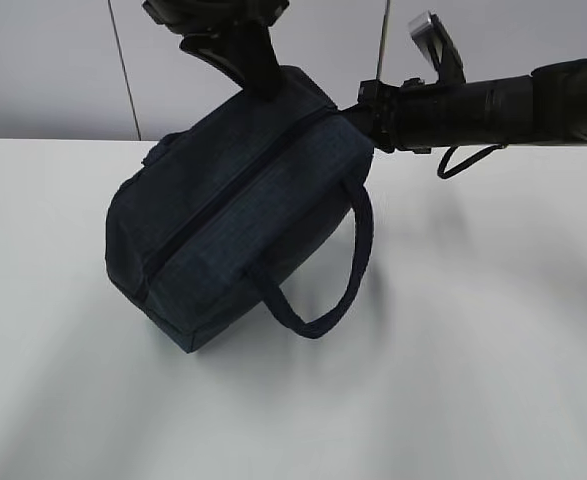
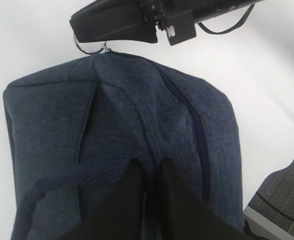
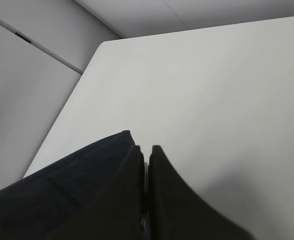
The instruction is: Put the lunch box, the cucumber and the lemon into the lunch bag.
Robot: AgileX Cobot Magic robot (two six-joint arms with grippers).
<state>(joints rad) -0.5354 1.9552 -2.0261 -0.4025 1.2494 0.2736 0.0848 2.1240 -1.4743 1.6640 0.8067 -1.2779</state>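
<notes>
The dark navy lunch bag [image 1: 233, 230] hangs tilted, its lower corner clear of the white table [image 1: 473, 350] and its zipper [image 1: 223, 205] closed along the top. My left gripper [image 1: 263, 78] comes down from above and is shut on a fold of the bag's fabric [image 2: 152, 167] at its raised end. My right gripper [image 1: 361, 115] reaches in from the right and is shut on the metal ring pull [image 2: 89, 48], which shows as a thin sliver between its fingers [image 3: 147, 152]. One handle [image 1: 328, 300] loops loose at the front. The lunch box, the cucumber and the lemon are out of view.
A grey panelled wall [image 1: 53, 70] stands behind the table. The table's left edge [image 3: 66, 115] shows in the right wrist view. Beyond the table's edge in the left wrist view lie a grey floor and cables [image 2: 282, 200].
</notes>
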